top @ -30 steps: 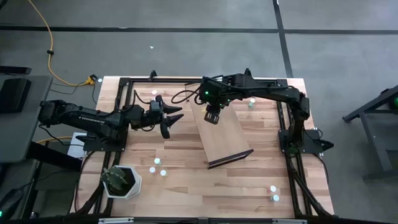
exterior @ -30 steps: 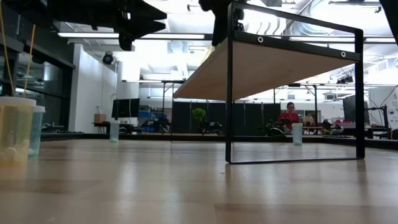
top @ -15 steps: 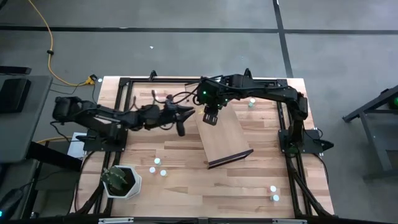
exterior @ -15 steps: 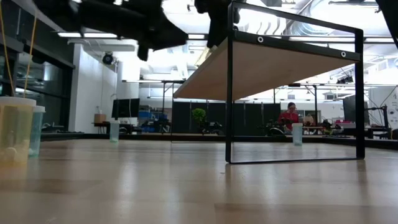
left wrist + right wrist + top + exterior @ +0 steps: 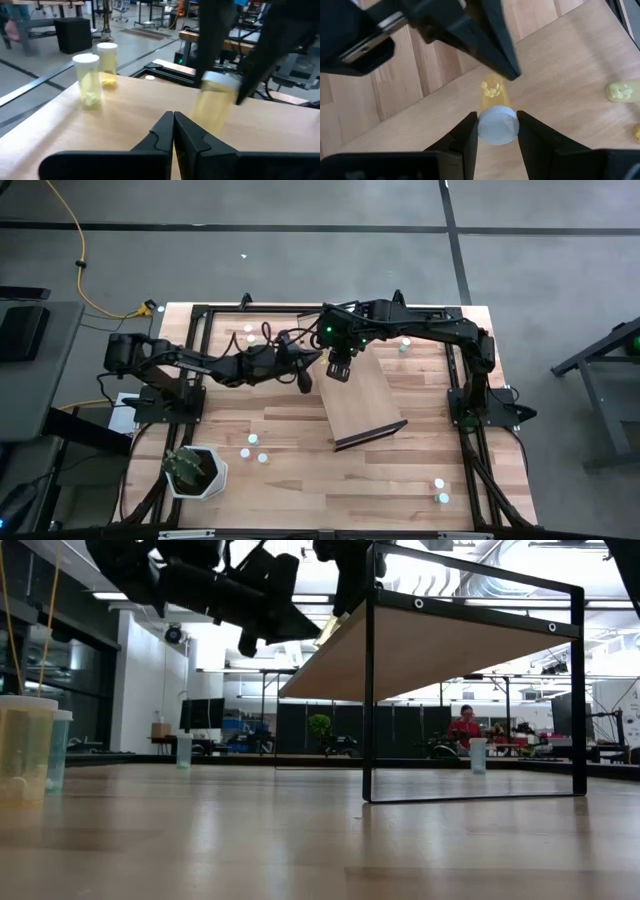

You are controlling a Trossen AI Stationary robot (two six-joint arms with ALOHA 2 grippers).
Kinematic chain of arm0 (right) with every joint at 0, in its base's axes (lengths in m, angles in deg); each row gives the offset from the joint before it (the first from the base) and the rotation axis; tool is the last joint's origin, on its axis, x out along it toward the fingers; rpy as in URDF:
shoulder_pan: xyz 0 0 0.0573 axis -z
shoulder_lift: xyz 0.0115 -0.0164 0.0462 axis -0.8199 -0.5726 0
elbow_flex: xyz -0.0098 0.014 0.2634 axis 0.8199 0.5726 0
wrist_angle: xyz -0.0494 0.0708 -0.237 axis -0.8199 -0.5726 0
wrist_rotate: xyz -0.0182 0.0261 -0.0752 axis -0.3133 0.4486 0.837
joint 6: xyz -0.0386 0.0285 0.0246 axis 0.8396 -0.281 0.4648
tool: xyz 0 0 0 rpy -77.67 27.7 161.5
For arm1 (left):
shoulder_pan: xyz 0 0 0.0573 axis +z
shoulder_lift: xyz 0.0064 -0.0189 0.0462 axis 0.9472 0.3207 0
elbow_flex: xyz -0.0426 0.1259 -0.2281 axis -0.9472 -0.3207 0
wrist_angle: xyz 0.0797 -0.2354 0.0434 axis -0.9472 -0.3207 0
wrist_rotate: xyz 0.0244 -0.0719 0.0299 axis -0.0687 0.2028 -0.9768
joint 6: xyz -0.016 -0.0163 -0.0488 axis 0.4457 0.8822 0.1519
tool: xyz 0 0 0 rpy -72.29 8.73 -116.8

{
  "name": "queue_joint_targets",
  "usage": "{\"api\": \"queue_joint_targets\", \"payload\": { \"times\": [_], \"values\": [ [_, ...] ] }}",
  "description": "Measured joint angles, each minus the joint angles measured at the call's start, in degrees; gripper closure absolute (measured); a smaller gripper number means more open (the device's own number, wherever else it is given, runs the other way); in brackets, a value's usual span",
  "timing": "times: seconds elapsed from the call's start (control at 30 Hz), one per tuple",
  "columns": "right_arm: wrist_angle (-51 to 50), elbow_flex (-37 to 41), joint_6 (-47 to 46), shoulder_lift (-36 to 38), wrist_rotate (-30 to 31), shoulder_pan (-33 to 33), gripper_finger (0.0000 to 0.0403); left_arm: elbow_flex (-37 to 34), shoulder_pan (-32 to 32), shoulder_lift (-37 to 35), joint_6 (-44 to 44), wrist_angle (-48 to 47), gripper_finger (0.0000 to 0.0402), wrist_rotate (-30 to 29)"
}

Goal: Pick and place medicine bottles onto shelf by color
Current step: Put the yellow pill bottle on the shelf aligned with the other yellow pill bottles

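The shelf (image 5: 362, 398), a light-wood board in a dark frame, stands tilted at mid-table. My right gripper (image 5: 340, 368) hangs over its far end, shut on a yellow medicine bottle (image 5: 492, 95) with a white cap. My left gripper (image 5: 305, 375) reaches in level from the table's left with its fingers shut (image 5: 173, 119). Its tips stop just short of that bottle (image 5: 214, 102), with nothing between them. Two more yellow bottles (image 5: 89, 80) (image 5: 107, 62) stand on their bases on the shelf board. My right gripper pinches the yellow bottle at its white cap (image 5: 497, 127) between its two fingers (image 5: 467, 132). The fingers come from above, pointing steeply down. The bottle hangs upright below them, its lower end (image 5: 207, 120) close to the shelf board; whether it rests there I cannot tell.
Loose bottles stand on the table at the far left (image 5: 247, 330), far right (image 5: 405, 345), near left (image 5: 253, 448) and near right (image 5: 440, 490). A white pot with a plant (image 5: 195, 470) sits at the near left corner. Dark frame rails (image 5: 195, 380) run along both sides.
My left gripper has travelled toward the table's right edge, up to the shelf and the held bottle, sinking a little. Its fingers, spread apart a second ago, have shut on nothing. My right gripper and its bottle have kept still.
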Motion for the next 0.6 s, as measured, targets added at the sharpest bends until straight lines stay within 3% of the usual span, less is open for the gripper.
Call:
{"api": "queue_joint_targets", "payload": {
  "times": [0.6],
  "values": [
    [2.19,0.04,-0.63,0.0,1.1,0.02,0.0293,-0.01,-0.09,3.72,3.19,3.23,0.0401,0.28]
  ]
}}
